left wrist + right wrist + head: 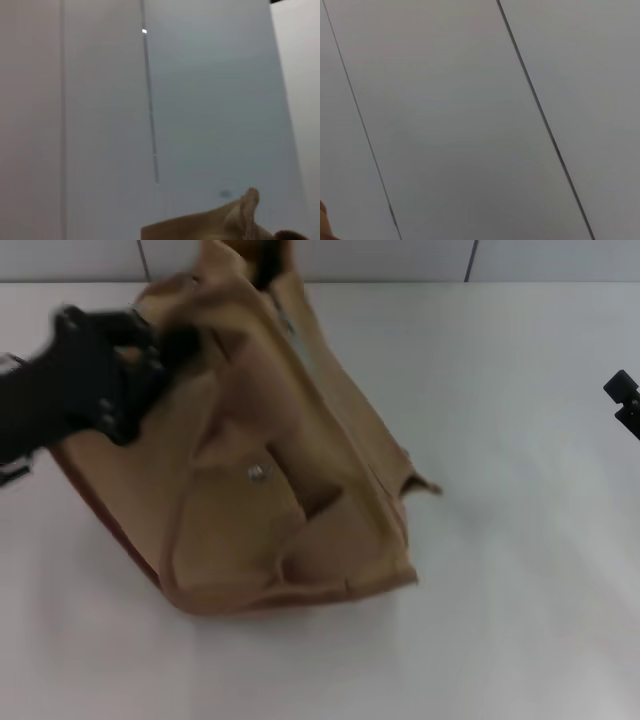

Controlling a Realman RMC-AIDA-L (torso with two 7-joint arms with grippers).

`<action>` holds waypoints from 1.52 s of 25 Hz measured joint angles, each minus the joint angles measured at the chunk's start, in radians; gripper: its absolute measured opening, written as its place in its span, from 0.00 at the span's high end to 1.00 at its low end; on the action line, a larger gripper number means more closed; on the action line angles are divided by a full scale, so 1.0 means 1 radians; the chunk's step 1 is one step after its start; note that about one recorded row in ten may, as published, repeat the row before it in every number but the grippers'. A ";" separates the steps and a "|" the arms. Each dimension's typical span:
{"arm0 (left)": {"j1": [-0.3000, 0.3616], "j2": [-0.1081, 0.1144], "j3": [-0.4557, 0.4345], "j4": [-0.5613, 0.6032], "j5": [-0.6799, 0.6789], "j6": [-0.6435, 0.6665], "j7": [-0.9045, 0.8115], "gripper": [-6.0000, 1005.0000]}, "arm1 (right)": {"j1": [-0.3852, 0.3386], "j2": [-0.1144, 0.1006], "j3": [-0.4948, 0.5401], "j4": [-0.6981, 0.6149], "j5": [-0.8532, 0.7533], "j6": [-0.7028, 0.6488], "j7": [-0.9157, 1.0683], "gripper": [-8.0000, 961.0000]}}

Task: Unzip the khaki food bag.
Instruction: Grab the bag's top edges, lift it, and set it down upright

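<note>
Tilted on the white table (520, 640) lies the boxy tan canvas food bag (270, 490); the black left gripper (165, 345) presses its upper left edge, finger spread unclear; the right gripper (625, 400) idles at the table's right edge; whether the zip is open I cannot tell.

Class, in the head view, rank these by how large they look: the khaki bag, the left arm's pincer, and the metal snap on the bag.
1. Khaki bag, by far the largest.
2. Left pincer, gripping the bag's upper left edge.
3. Metal snap, tiny.
</note>
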 joint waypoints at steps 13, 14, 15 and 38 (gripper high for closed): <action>0.054 -0.053 0.206 -0.174 0.008 -0.047 0.302 0.93 | 0.028 0.002 -0.319 0.018 -0.003 -0.150 -0.157 0.21; 0.055 -0.053 0.216 -0.193 0.008 -0.053 0.324 0.93 | 0.036 0.003 -0.345 0.030 -0.003 -0.154 -0.182 0.21; 0.055 -0.053 0.223 -0.213 0.008 -0.062 0.349 0.93 | 0.046 0.005 -0.365 0.045 -0.003 -0.151 -0.202 0.21; 0.036 -0.059 0.243 -0.358 0.007 -0.216 0.490 0.92 | 0.082 0.006 -0.547 0.095 -0.003 -0.161 -0.283 0.47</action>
